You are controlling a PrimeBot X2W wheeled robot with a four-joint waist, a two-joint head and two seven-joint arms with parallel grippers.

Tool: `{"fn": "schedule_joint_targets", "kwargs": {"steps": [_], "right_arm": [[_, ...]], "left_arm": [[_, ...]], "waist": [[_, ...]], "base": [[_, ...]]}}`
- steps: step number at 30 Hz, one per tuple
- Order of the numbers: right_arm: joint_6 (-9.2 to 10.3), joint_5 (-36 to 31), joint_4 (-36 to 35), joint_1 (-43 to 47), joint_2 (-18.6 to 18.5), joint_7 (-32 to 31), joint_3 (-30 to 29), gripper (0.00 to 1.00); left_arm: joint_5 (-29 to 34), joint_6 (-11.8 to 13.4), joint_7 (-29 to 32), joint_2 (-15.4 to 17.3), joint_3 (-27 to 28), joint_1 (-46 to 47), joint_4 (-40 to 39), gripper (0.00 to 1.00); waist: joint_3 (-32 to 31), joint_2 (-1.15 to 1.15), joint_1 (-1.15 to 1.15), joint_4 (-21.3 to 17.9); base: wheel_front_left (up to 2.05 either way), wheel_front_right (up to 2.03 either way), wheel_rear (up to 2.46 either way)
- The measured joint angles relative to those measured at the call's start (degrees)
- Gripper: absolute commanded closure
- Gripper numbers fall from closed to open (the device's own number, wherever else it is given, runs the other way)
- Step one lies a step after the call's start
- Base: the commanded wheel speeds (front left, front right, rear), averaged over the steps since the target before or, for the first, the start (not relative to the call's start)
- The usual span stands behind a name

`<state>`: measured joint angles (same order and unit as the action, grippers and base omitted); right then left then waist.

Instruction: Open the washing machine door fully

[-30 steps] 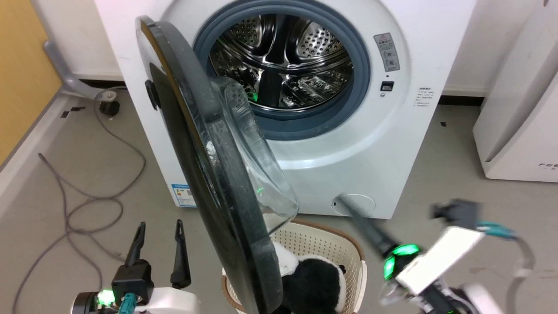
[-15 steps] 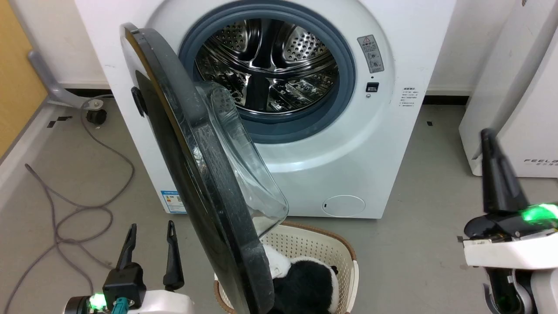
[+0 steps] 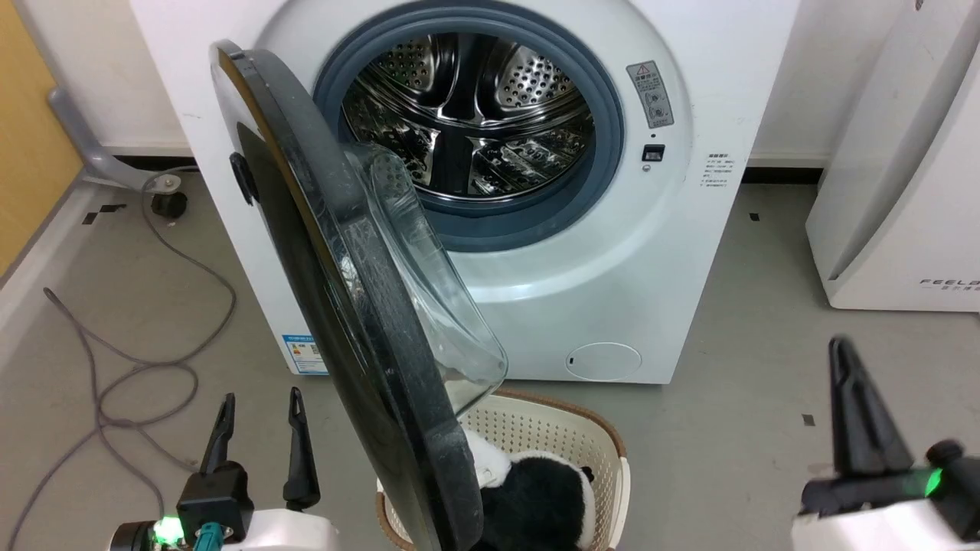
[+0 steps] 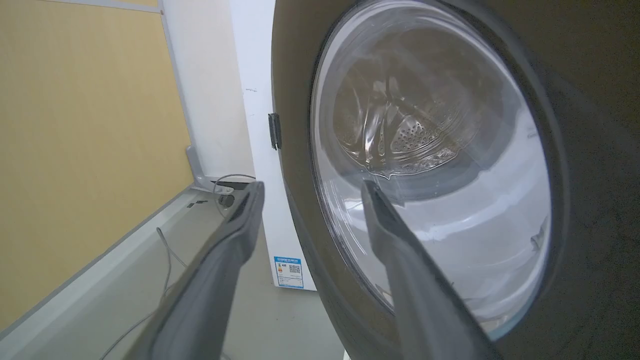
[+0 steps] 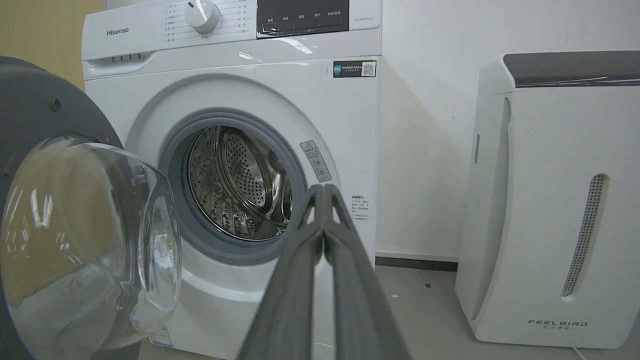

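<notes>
Right pincer [image 3: 841, 350] shut, touching nothing

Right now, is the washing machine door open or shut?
Open: the door stands swung out from the washing machine, and the steel drum shows.

I'm reading "Hisense" at eleven o'clock on the washing machine [image 5: 345, 115], and "FEELBIRD" at six o'clock on the white appliance [image 5: 540, 200].

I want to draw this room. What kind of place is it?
Probably a laundry corner: a white front-loading washing machine with its round door swung open, and a cream basket standing before it.
</notes>
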<state>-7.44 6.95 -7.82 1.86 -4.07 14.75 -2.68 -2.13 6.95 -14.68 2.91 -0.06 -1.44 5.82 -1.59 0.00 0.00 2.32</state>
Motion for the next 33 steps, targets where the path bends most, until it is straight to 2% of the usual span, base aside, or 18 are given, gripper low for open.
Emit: {"fn": "schedule_joint_targets", "kwargs": {"steps": [6, 7, 8, 9, 15, 16, 17, 21, 26, 33], "right_arm": [[0.0, -0.35, 4.45, 2.66, 0.76, -0.01, 0.7, 1.0], [0.0, -0.35, 4.59, 2.68, 0.79, -0.01, 0.69, 0.84], [0.0, -0.37, 4.79, 2.68, 0.81, -0.01, 0.69, 0.1], [0.0, -0.45, 5.13, 2.69, 0.82, -0.01, 0.68, 0.0], [0.0, -0.44, 5.23, 2.72, 0.9, -0.01, 0.23, 0.0], [0.0, -0.45, 5.23, 2.72, 0.9, -0.01, 0.29, 0.0], [0.0, -0.46, 5.23, 2.72, 0.91, -0.01, 0.31, 0.0], [0.0, -0.56, 5.23, 2.72, 0.92, -0.01, 0.04, 0.0], [0.0, -0.99, 4.91, 2.74, 0.93, -0.01, -0.44, 0.0], [0.0, -1.36, 4.58, 3.09, 0.94, -0.01, -0.04, 0.0]], "left_arm": [[-0.01, -0.02, 0.0, -0.01, -0.26, 0.0, 0.19, 0.0], [-0.01, -0.04, 0.0, -0.02, -0.26, 0.0, 0.19, 0.0], [-0.01, -0.04, 0.0, -0.02, -0.24, 0.0, 0.21, 0.0], [-0.01, -0.04, 0.0, -0.02, -0.24, 0.0, 0.21, 0.0], [-0.08, 0.59, 0.0, -0.03, 0.54, 0.0, 0.04, 0.0], [-0.11, 0.71, 0.0, -0.04, 0.71, 0.0, -0.09, 0.25], [-0.11, 0.79, -0.01, -0.05, 0.91, 0.01, -0.31, 1.0], [-0.14, 0.93, 0.0, 0.43, 2.38, 0.81, -2.45, 1.0], [0.59, 0.45, -0.02, 1.71, 2.65, 4.3, -9.12, 1.0], [2.94, -1.46, -0.07, 1.92, -2.5, 8.25, -19.26, 1.0]], "waist": [[-0.19, 0.0, 0.0, 0.08], [-0.21, 0.0, 0.0, 0.06], [-0.24, 0.0, 0.0, 0.04], [-0.26, 0.0, 0.0, 0.02], [-0.42, 0.0, 0.0, -0.02], [-0.43, 0.0, 0.0, -0.02], [-0.45, 0.0, 0.0, 0.0], [-0.57, 0.0, 0.0, 0.29], [-0.67, 0.0, 0.0, 0.61], [-0.72, 0.0, 0.0, 0.48]], "base": [[0.0, 0.0, 0.0], [0.0, 0.0, 0.0], [0.0, 0.0, 0.0], [0.0, 0.0, 0.0], [0.0, 0.0, 0.0], [0.0, 0.0, 0.0], [0.0, 0.0, 0.0], [0.0, 0.0, 0.0], [0.0, 0.0, 0.0], [0.0, 0.0, 0.0]]}}
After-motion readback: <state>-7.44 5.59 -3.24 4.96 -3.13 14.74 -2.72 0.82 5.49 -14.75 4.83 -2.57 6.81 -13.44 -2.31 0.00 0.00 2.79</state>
